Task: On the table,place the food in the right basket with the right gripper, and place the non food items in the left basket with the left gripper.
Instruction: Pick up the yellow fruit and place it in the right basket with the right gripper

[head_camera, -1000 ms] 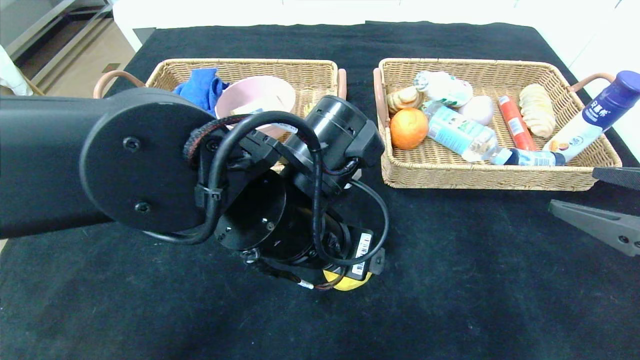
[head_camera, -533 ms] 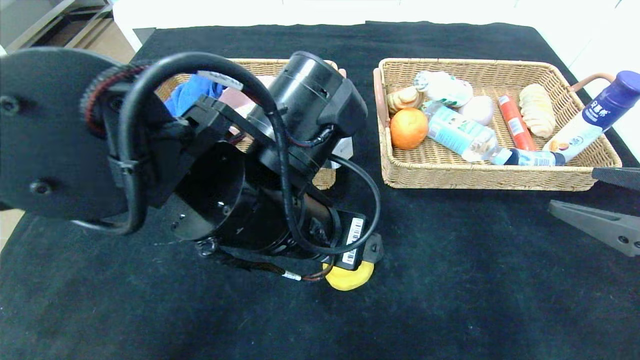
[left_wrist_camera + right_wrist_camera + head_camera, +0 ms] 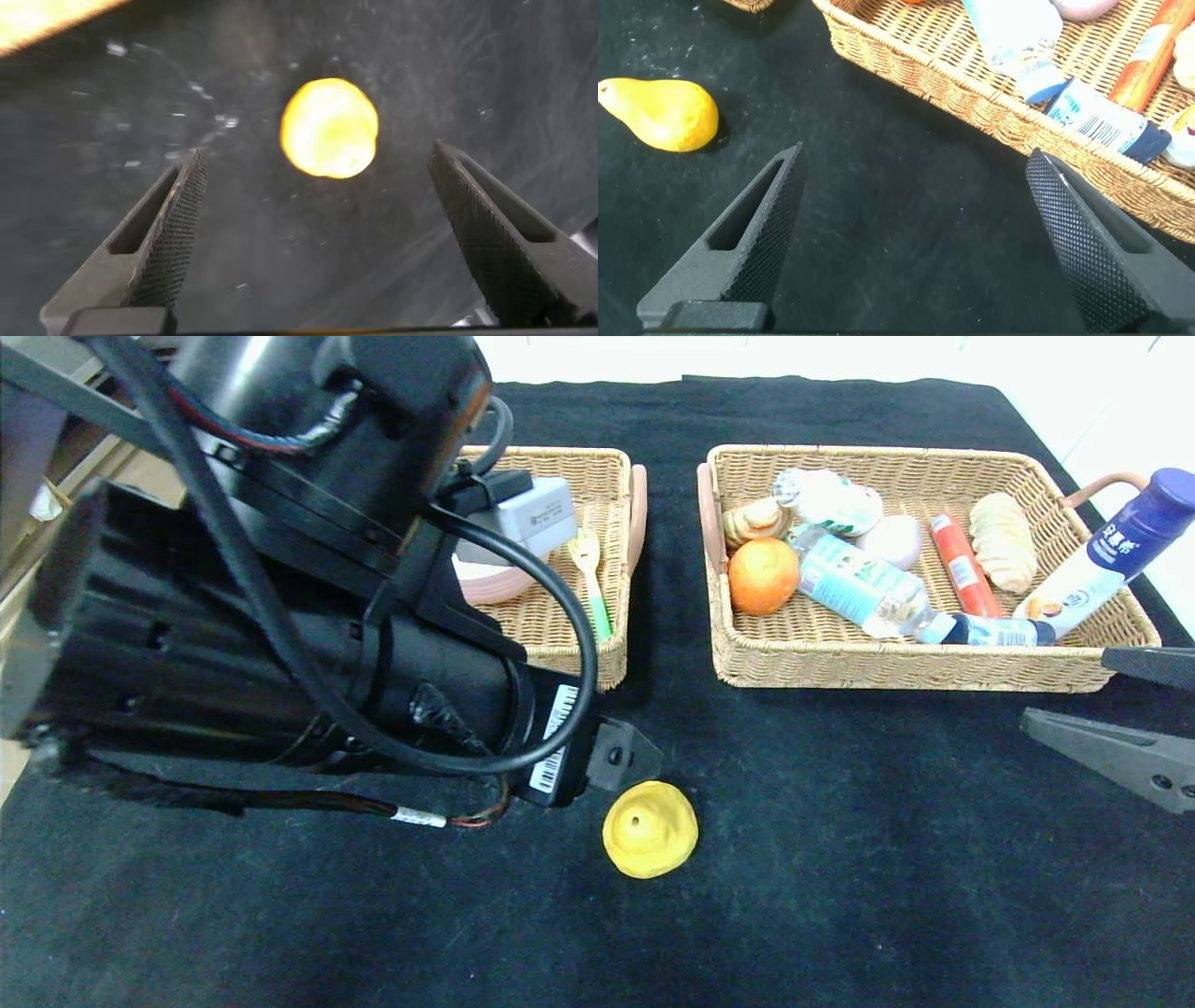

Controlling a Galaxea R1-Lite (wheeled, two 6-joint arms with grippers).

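Note:
The yellow pear (image 3: pixel 650 828) lies alone on the black table (image 3: pixel 840 859), near the front centre. My left arm (image 3: pixel 280 644) fills the left of the head view. Its gripper (image 3: pixel 320 151) is open and empty, raised above the pear (image 3: pixel 329 128), which shows between the spread fingers. My right gripper (image 3: pixel 1069 689) is open and empty at the right edge, in front of the right basket (image 3: pixel 896 667). That basket holds the clear water bottle (image 3: pixel 859 583), the white bottle with the dark-blue cap (image 3: pixel 1111 555) and the small green-labelled bottle (image 3: pixel 826 499). The right wrist view shows the pear (image 3: pixel 661 114) off to one side.
The right basket also holds an orange (image 3: pixel 763 576), bread pieces and a red sausage (image 3: pixel 954 565). The left basket (image 3: pixel 583 667) holds a green-handled fork (image 3: pixel 593 583) and a pink bowl, mostly hidden by my left arm.
My left arm has lifted and drawn back to the left, uncovering the pear, which stays on the table. The right gripper has not moved.

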